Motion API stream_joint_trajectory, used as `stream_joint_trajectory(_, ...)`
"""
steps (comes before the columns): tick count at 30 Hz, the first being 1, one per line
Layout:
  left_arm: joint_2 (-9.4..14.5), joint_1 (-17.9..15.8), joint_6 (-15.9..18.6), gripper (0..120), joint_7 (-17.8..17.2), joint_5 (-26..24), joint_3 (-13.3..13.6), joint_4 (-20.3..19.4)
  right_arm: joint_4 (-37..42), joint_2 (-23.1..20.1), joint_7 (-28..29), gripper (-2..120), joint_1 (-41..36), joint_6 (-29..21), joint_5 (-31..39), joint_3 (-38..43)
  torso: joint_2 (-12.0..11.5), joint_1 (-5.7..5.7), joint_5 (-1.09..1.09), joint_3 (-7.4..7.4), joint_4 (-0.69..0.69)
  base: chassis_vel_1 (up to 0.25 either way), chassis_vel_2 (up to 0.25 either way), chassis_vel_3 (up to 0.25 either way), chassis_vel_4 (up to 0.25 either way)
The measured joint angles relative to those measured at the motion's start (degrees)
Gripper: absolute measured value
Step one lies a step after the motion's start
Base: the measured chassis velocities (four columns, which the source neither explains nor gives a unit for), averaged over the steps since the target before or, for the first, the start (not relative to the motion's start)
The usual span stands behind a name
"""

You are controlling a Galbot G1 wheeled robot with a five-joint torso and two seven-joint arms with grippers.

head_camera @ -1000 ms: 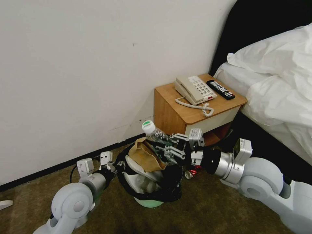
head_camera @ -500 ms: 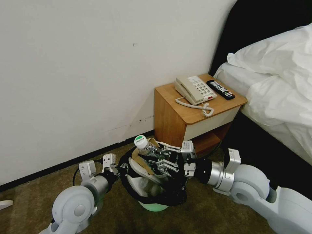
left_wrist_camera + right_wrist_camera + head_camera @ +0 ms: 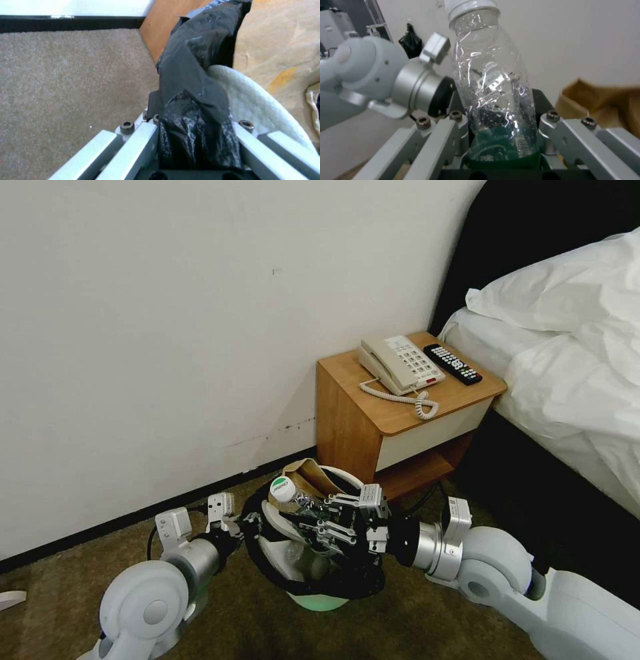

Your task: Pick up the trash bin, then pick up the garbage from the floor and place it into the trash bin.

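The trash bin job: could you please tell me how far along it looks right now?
Done: the left gripper is shut on the trash bin at its bag-lined rim, and a brown paper bag and white items are already inside. In hand: the right gripper is shut on a clear plastic bottle over the bin's mouth. Left: releasing the bottle; any litter still on the floor cannot be seen.

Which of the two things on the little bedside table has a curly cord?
The beige telephone, lying toward the wall side of the nightstand; its coiled cord loops off the front. The black remote control beside it, nearer the bed, has none.
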Motion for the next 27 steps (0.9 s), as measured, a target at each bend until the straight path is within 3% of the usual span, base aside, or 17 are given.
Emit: stream_joint_trajectory(27,0.7,-0.9,-1.3,3,-1.2,-5.3,-1.5,-0.6,-5.3,1.1,-1.0,25,0.1,1.0,-2.1,-1.7,0.0,0.00,0.00,0.00,0.00,0.000,0.000,0.000,0.000)
